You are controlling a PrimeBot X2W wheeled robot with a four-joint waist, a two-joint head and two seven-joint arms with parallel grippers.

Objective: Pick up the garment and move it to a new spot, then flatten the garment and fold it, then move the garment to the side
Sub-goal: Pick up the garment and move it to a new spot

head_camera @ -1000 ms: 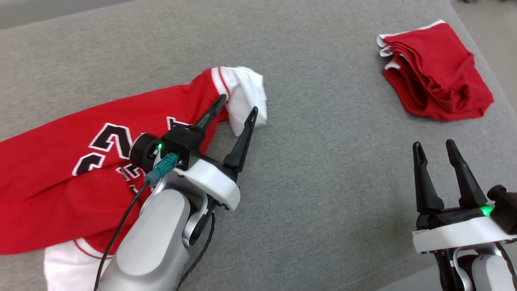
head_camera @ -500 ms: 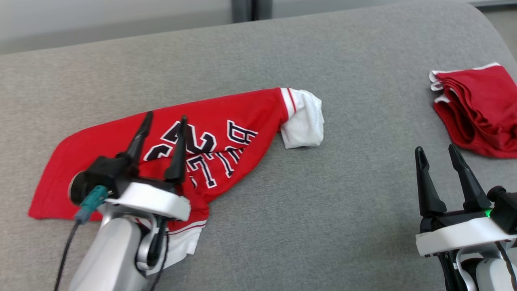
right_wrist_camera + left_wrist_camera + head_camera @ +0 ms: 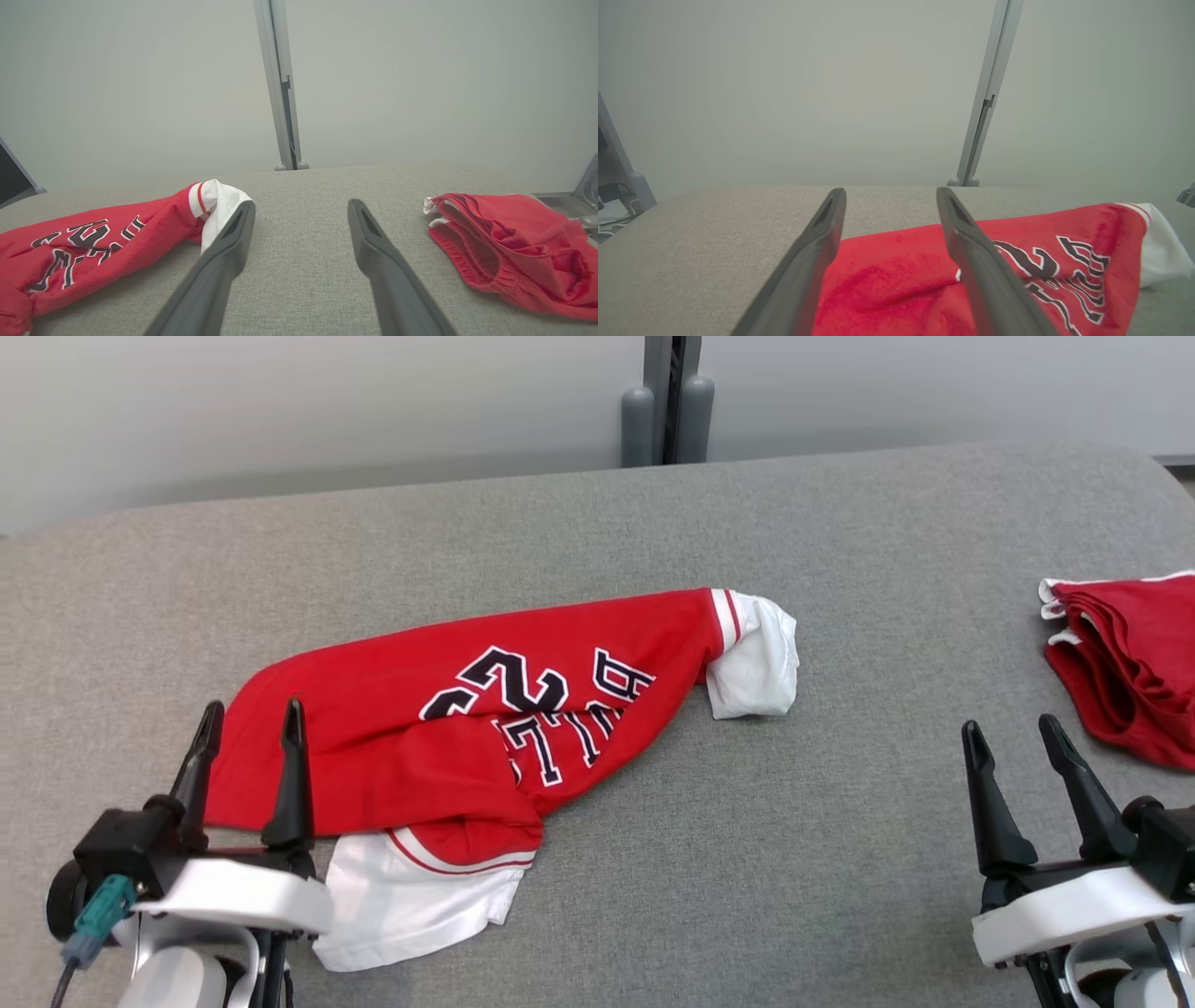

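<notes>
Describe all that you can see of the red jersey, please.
The red jersey is soft-looking cloth with black, white-edged lettering and numbers and white, red-striped sleeves. It lies wrinkled and loosely folded on the grey padded surface, one sleeve at its right end, one at its near edge. The open left gripper is by its left end, not gripping it.

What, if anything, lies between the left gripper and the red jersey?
Nothing visible does. The open left gripper is right at the left end of the red jersey, above the grey surface. The other red garment lies far off, near the right gripper.
</notes>
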